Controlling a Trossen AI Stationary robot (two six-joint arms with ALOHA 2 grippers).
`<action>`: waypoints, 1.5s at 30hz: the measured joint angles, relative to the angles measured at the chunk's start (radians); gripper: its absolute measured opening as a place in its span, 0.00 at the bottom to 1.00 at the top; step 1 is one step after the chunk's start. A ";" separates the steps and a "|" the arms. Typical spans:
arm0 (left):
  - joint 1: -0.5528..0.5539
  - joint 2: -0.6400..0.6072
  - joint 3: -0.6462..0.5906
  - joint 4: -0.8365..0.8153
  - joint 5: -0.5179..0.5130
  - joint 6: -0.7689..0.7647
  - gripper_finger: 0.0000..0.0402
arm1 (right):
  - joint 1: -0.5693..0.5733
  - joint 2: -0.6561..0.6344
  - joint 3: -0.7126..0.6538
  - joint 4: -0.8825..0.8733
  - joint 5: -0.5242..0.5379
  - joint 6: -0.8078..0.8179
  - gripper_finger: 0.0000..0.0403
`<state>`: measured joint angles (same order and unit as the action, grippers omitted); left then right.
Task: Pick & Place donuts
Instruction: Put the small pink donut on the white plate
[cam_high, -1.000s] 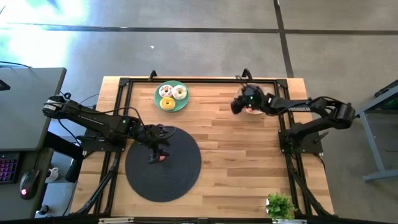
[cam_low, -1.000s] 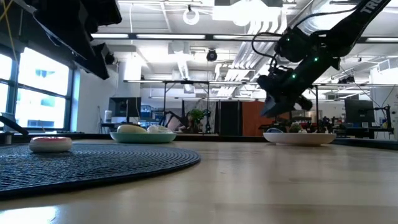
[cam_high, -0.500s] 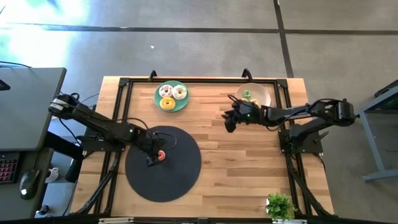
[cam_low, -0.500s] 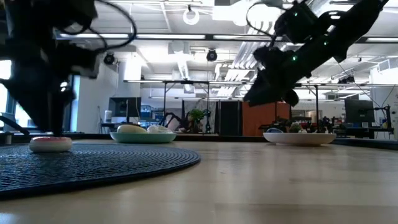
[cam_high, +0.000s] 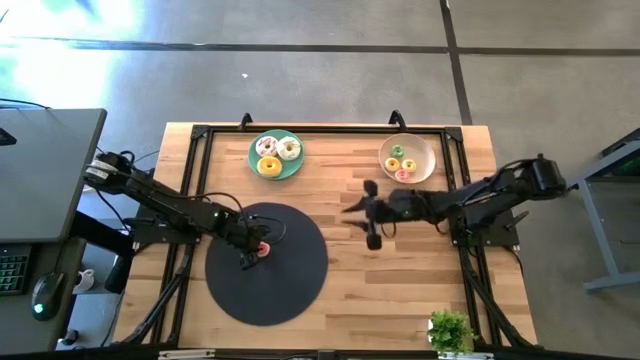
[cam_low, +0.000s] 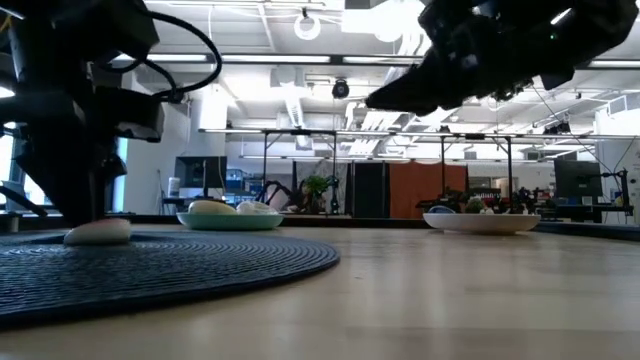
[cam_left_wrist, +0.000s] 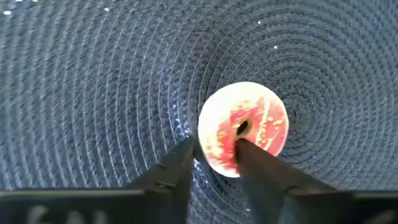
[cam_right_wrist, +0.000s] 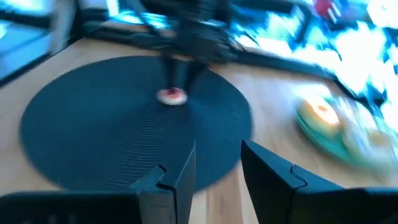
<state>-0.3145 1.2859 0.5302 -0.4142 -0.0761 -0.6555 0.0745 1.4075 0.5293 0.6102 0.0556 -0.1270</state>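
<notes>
A red-frosted donut (cam_left_wrist: 255, 118) lies flat on the black round mat (cam_high: 285, 290), left of the mat's middle. My left gripper (cam_high: 254, 252) is down on it and closing on its ring. My right gripper (cam_high: 362, 213) hangs open above the bare wood right of the mat, with nothing between its fingers (cam_right_wrist: 186, 171). Three larger donuts, two white (cam_high: 266, 147) and one yellow (cam_high: 269, 166), rest on the green plate (cam_high: 256, 141) at the far edge. Several tiny donuts (cam_high: 396, 158) lie in the beige plate (cam_high: 424, 150) at the far right. My left gripper comes at the red donut from above, pointing down. One finger (cam_left_wrist: 249, 158) stands at the donut's hole and the other finger (cam_left_wrist: 180, 165) outside its rim. The side of the ring (cam_left_wrist: 214, 146) sits between them. The donut's underside is on the mat.
A black metal frame runs along the table's edges (cam_high: 320, 127). A small potted plant (cam_high: 450, 330) stands at the near right corner. Bare wood lies between the mat and the two plates.
My left gripper has come down over the red donut, which has shifted a little toward the table's right; the mat's edge has slid that way too. My right gripper has left the beige plate and swung toward the near edge and the left, toward the mat.
</notes>
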 joint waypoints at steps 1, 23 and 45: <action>0.000 0.000 0.010 -0.006 0.000 -0.001 0.26 | 0.015 0.021 0.000 0.036 -0.009 -0.056 0.31; 0.075 0.011 0.318 -0.010 -0.017 0.168 0.06 | 0.086 0.476 0.363 0.150 -0.055 -0.248 0.31; 0.223 0.011 0.318 0.057 0.222 0.126 0.06 | 0.115 0.476 0.438 0.000 0.133 -0.634 0.31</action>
<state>-0.0916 1.2968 0.8478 -0.3575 0.1461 -0.5290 0.1892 1.8832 0.9676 0.6101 0.1887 -0.7608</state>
